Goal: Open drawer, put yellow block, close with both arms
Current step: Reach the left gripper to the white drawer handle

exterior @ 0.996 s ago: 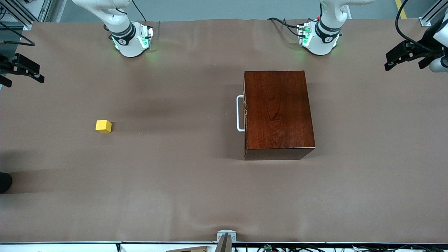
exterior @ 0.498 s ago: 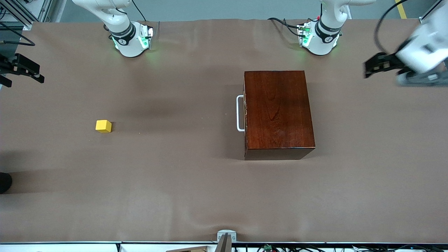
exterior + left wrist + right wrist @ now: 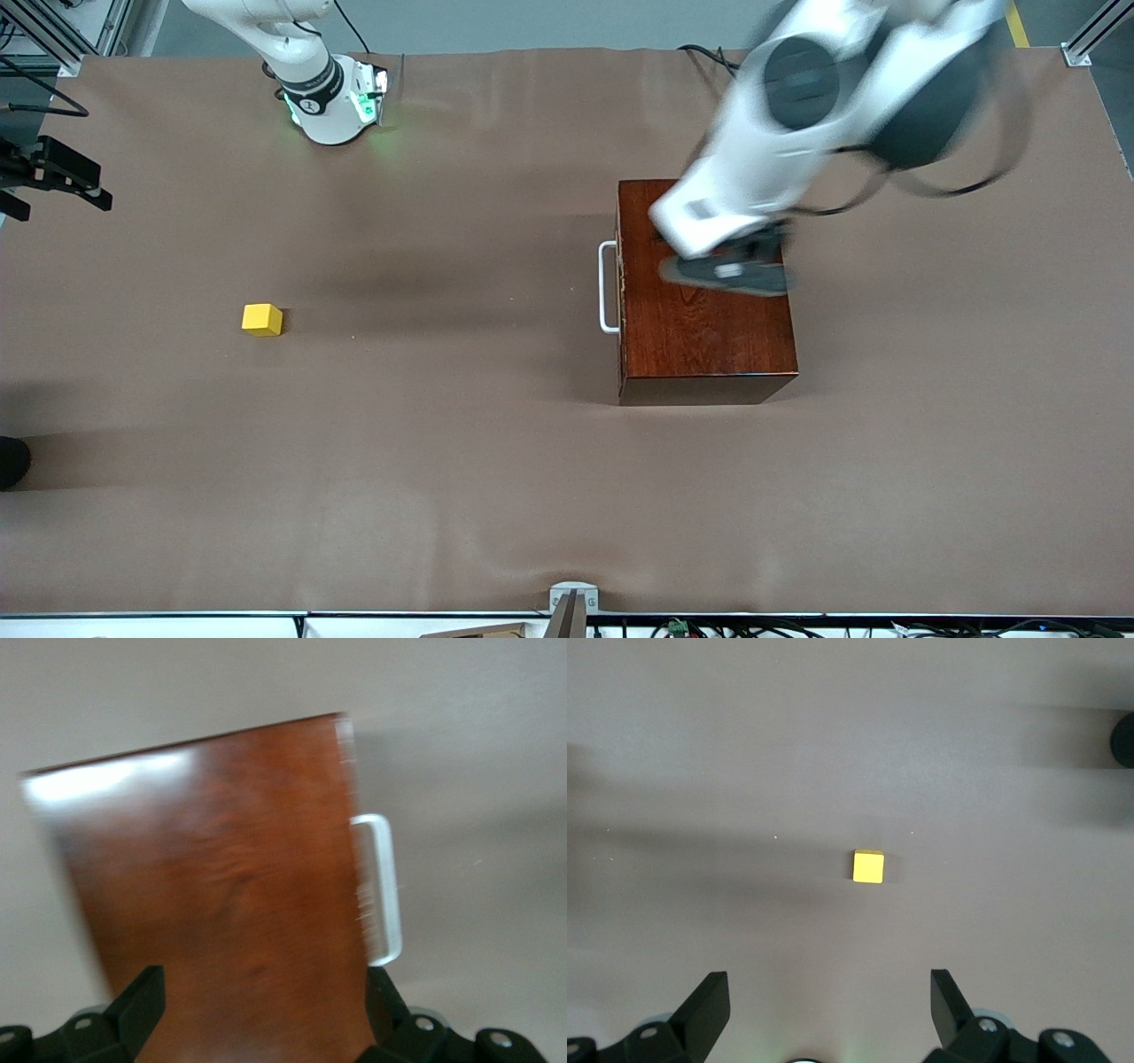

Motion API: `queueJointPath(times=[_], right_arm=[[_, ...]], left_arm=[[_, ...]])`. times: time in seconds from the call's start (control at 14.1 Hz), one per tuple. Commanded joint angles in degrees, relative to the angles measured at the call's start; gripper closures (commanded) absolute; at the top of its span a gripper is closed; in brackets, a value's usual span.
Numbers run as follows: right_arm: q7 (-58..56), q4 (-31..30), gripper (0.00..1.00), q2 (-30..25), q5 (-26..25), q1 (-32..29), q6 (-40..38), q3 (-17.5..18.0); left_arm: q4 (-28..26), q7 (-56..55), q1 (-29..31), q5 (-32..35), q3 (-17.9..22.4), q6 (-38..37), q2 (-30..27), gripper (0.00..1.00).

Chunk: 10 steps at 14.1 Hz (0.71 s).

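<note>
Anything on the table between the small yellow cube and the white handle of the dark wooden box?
Nothing: the front view shows only bare brown tabletop between cube and handle.

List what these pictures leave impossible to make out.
- Left gripper: motion-blurred over the wooden box in the front view.
- Drawer interior: hidden, drawer shut behind its white handle.
- Left arm's base: covered by the blurred arm, front view.

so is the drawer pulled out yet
No, the drawer sits flush in the box, with its handle close against the front.
</note>
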Motion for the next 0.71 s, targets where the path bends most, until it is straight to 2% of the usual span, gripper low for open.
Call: queueJointPath(times=[0.0,0.21,0.36,0.64], right_arm=[[0.68,0.91,0.0,0.43,0.16,-0.46,-0.66,0.34],[0.68,0.91,0.0,0.43,0.16,-0.54,-0.66,0.34],[0.68,0.91,0.0,0.43,0.16,-0.46,-0.66,0.34],[0.59,0.91,0.0,0.43,0.16,-0.54,-0.66,0.34]], left_arm=[[7.67,-7.06,-7.3,1.0,2.81,2.74,9.15,0.0],[10.94,-14.77,-18.71,0.91,11.4,6.26,16.1,0.0],[10.68,-18.48,-24.62,1.0,16.6,6.53,17.52,0.0],[10.15,-24.11,-27.53,2.13,17.59,5.92,22.09,0.0]])
